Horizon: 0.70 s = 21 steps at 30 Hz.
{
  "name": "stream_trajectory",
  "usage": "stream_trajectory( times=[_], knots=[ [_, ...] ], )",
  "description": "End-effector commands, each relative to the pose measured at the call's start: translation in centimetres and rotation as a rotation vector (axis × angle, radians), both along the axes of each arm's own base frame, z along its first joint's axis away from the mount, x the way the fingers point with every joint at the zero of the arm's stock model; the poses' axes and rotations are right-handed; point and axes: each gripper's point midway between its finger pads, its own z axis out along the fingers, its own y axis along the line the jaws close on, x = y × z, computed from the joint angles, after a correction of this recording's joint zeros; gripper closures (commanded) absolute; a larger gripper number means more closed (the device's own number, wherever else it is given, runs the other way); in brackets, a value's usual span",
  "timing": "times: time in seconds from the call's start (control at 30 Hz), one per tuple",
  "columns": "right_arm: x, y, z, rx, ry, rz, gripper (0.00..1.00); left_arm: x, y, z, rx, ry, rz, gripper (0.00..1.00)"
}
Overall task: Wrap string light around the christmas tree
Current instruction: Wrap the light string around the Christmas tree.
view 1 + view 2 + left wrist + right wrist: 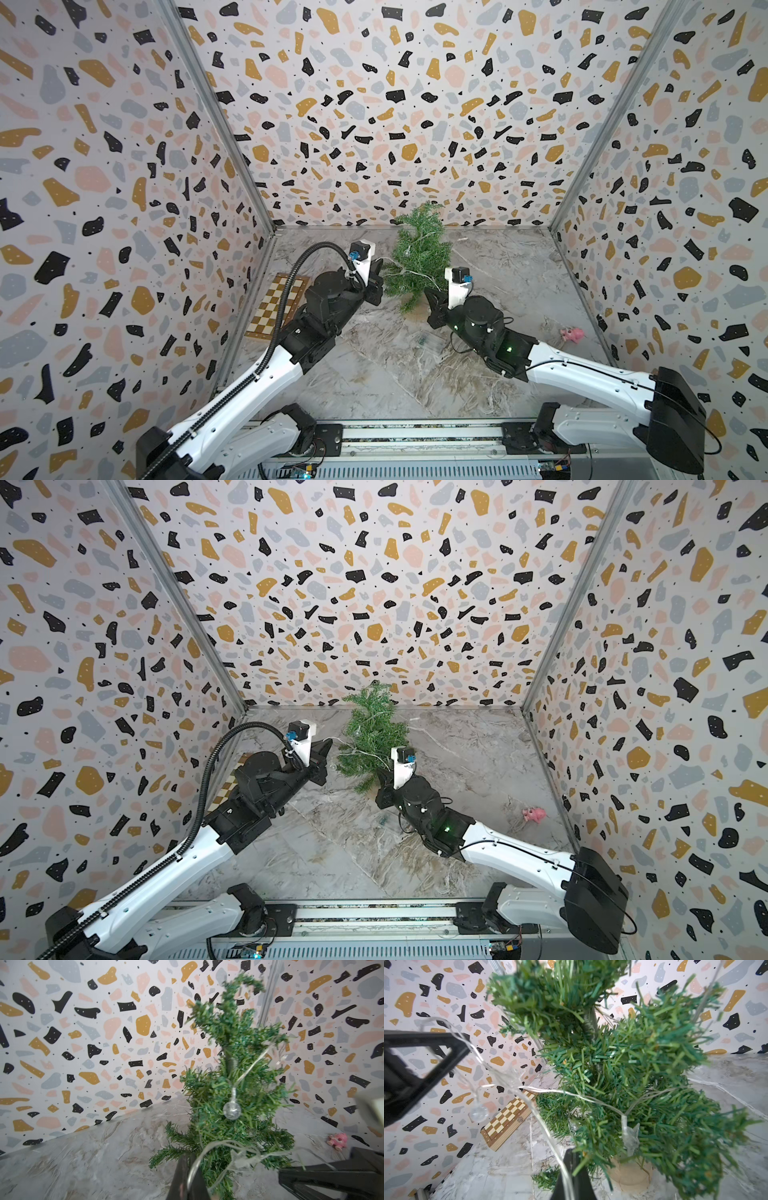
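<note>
In both top views a small artificial green fir christmas tree (420,253) stands towards the back middle of the grey marble-patterned table (415,386), with the two arms close on either side of its lower branches. The left gripper (377,272) sits just beside the tree's left flank and the right gripper (432,296) near its foot. The thin, pale, near-transparent string light (415,272) shows as a faint line across the low branches. A folded wooden chessboard (277,308) and a small pink toy (571,333) lie well apart from the work

In the left wrist view, the left gripper (188,1160) has its black fingers pressed together with the string light (246,1069) pinched between them. From there the wire loops up across the bottom branches. Higher up, a second stretch slants down through the foliage to a clear round bulb (231,1110) hanging mid-tree

In the right wrist view, the right gripper (571,1160) is also closed, and the wire appears to run down into its fingers, so I judge it held there. The strand crosses the lower branches of the tree (643,1059) above the round tan disc base (630,1175). Off to the side it hangs slack with another bulb (478,1113) near the left gripper (452,1047)

By my reading, the wrapping is partly done: upper and middle turns are in place, while the loose length between the grippers has yet to be laid round the bottom tier
</note>
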Motion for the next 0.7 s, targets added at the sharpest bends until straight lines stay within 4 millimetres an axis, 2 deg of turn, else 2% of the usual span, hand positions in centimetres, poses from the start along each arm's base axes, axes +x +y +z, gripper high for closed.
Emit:
stream_trajectory(
  times=[0.0,0.33,0.47,0.6,0.67],
  knots=[
    [-1.1,-0.2,1.3,-0.021,-0.027,0.044,1.0,0.4,0.2,1.7,-0.074,-0.04,0.019,1.0],
    [-1.6,0.3,10.1,-0.118,-0.297,0.099,1.0,0.7,2.0,-1.0,-0.069,0.006,0.102,1.0],
    [-1.1,1.0,14.9,-0.148,-0.423,0.087,1.0,1.6,2.8,-2.1,-0.101,0.034,0.149,1.0],
    [0.9,2.6,19.0,-0.176,-0.514,0.099,1.0,2.9,2.7,-1.9,-0.153,0.048,0.145,1.0],
    [3.3,3.0,20.5,-0.162,-0.511,0.116,1.0,3.6,2.4,-1.7,-0.162,0.048,0.135,1.0]
  ],
)
